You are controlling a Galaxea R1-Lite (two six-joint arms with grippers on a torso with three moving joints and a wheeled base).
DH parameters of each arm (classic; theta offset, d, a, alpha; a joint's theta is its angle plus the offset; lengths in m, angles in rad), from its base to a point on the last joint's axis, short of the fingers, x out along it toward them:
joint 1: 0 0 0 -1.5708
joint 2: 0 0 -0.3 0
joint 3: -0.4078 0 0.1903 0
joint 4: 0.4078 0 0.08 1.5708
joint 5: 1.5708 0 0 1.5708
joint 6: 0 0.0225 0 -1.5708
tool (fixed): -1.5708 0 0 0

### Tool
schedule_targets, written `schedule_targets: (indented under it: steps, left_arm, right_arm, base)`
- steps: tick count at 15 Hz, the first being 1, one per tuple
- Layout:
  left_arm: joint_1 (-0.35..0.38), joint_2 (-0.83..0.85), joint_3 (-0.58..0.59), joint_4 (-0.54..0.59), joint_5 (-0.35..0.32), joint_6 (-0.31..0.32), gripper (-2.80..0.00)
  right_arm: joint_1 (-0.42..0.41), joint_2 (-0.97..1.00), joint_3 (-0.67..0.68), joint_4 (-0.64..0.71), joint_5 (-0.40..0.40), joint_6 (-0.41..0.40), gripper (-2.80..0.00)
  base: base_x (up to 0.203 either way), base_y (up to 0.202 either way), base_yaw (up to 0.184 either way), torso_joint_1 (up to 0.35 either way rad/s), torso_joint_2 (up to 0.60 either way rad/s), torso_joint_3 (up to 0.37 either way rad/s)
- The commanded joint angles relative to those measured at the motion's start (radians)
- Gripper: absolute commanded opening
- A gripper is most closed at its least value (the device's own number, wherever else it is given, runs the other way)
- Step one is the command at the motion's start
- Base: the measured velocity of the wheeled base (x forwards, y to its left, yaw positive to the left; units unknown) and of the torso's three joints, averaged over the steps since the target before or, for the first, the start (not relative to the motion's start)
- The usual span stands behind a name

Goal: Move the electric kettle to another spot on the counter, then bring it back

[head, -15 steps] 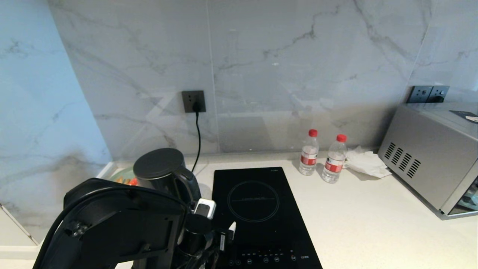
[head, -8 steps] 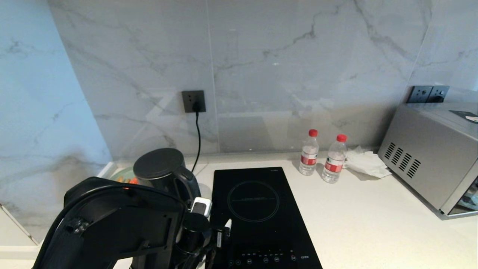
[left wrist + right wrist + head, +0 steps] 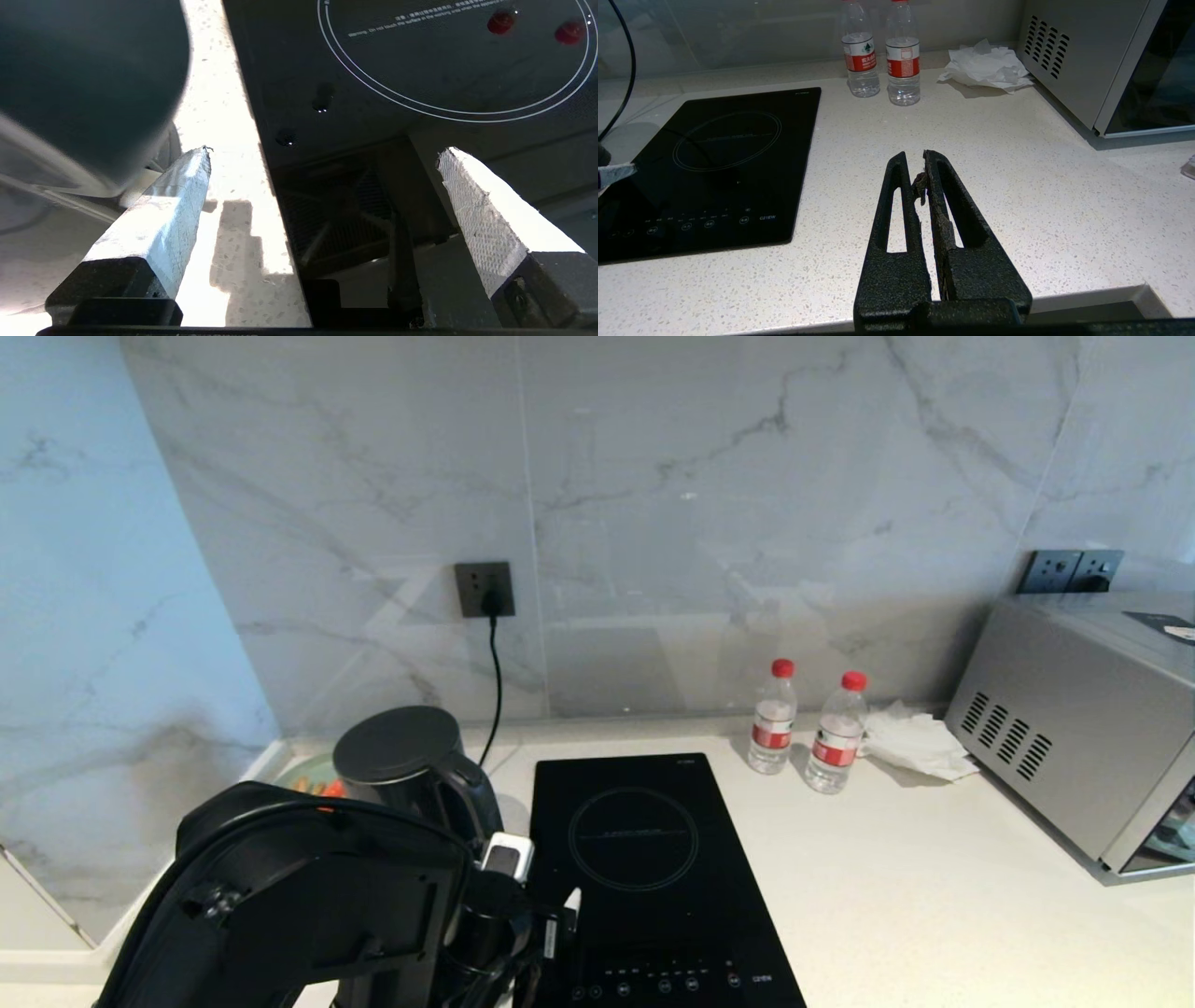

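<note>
Over on the near-left of the worktop [image 3: 896, 877], my left gripper [image 3: 322, 156] hangs low with its fingers [image 3: 163, 219] spread wide and nothing between them. From the left wrist cam, one white pad sits over the pale speckled strip of worktop and the other over the black induction hob [image 3: 644, 859], so the hob's edge runs right down the gap. The electric kettle [image 3: 406, 765] is just outside the finger on the worktop side, close beside it but not gripped; I can't tell if the pad actually touches it. It stands upright, lid on, handle turned toward the hob, with a black cord [image 3: 493, 681] running up behind it to the wall socket [image 3: 484, 588].

My right gripper [image 3: 917, 175] is parked near the front edge of the worktop, fingers closed together on nothing. Well beyond those fingers stand two water bottles [image 3: 882, 51] with red labels, touching or nearly so, with a crumpled white tissue [image 3: 985, 67] beside them and a silver microwave [image 3: 1083, 728] off to the far side.
</note>
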Motion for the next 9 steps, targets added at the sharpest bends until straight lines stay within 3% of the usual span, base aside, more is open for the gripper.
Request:
schedule_targets:
  steps: [1, 9]
  left_arm:
    - [-0.002, 0.007, 0.0, -0.009, 0.002, 0.0, 0.0]
    - [0.001, 0.015, -0.023, -0.009, 0.022, -0.001, 0.0]
  right_arm:
    - [0.0, 0.0, 0.0, -0.001, 0.0, 0.0, -2.8]
    - [0.0, 0.0, 0.0, -0.001, 0.0, 0.0, -2.8]
  base:
    - [0.0, 0.0, 0.0, 0.0, 0.0, 0.0]
    - [0.0, 0.0, 0.0, 0.0, 0.0, 0.0]
